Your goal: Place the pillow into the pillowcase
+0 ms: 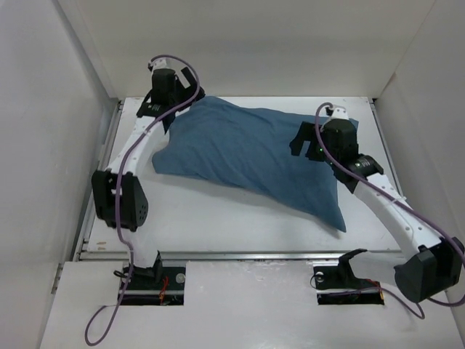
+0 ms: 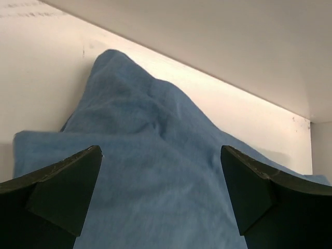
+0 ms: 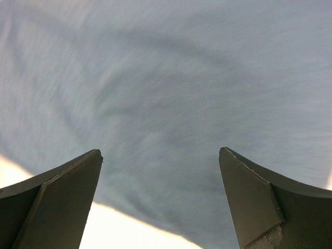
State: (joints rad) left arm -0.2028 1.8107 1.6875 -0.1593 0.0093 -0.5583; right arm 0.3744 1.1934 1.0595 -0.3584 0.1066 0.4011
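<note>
Two grippers, both released: the left gripper (image 2: 161, 151) has its jaws spread wide and empty, and the one blue pillowcase (image 1: 247, 156) lies just under and ahead of its tips, rising to a peaked corner farther ahead. The right gripper (image 3: 161, 151) is likewise spread wide and empty, close over the same pillowcase, whose blurred cloth fills the view beyond its tips. The pillowcase lies limp on the table (image 1: 218, 225), reaching from one gripper to the other; the pillow is hidden.
</note>
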